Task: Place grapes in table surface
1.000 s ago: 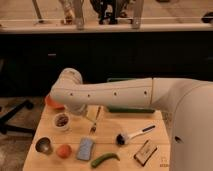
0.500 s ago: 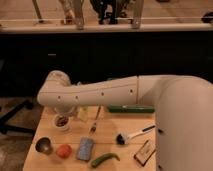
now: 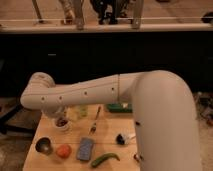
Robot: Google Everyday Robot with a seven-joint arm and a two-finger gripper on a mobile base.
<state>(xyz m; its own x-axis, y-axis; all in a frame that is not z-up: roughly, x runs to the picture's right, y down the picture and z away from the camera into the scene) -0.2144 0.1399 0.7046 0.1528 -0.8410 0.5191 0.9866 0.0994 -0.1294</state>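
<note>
The grapes (image 3: pixel 62 121) are a dark reddish bunch sitting in a small white cup (image 3: pixel 63 127) at the table's left. The table surface (image 3: pixel 107 135) is light tan wood, and its right side is covered by my arm. My white arm (image 3: pixel 100 92) stretches across the view from the right, with its elbow (image 3: pixel 37 92) above and just left of the cup. My gripper is partly visible below the arm, open just above the cup.
A metal cup (image 3: pixel 44 145), an orange fruit (image 3: pixel 63 150), a blue-grey sponge (image 3: pixel 85 148) and a green chili (image 3: pixel 105 159) lie along the front. A fork (image 3: pixel 94 122) and a black brush (image 3: pixel 122 138) lie mid-table, and a green tray (image 3: pixel 120 107) lies at the back.
My arm has swung further left and closer to the camera, now hiding the table's right side. The objects on the table have not moved.
</note>
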